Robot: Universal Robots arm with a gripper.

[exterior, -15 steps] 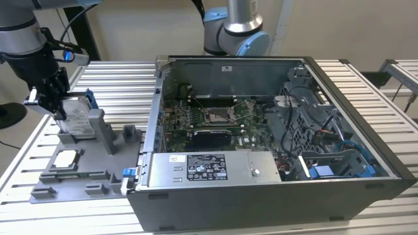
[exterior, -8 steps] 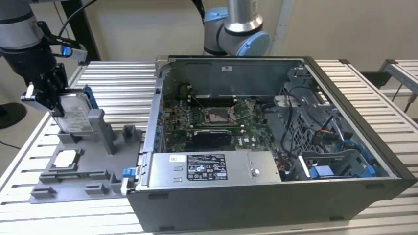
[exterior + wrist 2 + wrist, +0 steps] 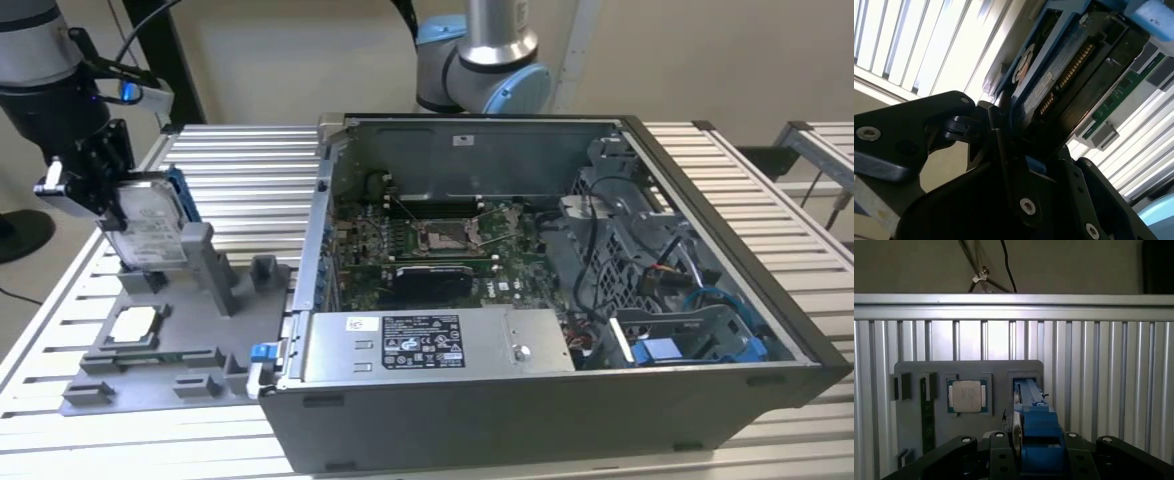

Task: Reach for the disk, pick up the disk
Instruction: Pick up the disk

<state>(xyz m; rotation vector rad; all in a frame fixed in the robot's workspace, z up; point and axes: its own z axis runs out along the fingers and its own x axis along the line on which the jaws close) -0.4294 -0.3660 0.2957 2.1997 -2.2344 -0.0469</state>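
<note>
The disk (image 3: pixel 147 235) stands on edge in a slot of the grey fixture (image 3: pixel 160 375) at the exterior view's left, its white label showing and its blue frame behind it. My gripper (image 3: pixel 118 197) reaches down onto its top edge. In the first wrist view the disk (image 3: pixel 1036 420) sits between my two black fingers (image 3: pixel 999 452), which press against both of its sides. The second wrist view shows the disk's (image 3: pixel 1064 65) connector side clamped in the gripper (image 3: pixel 1026 150). Its lower edge appears to be at the slot; whether it has lifted clear I cannot tell.
A small square silver chip (image 3: pixel 138 325) lies in a recess of the fixture beside the disk. An open computer case (image 3: pixel 561 400) with a grey labelled power-supply box (image 3: pixel 427 345) fills the middle of the slatted metal table (image 3: pixel 247 170). Another arm's base (image 3: pixel 481 70) stands behind it.
</note>
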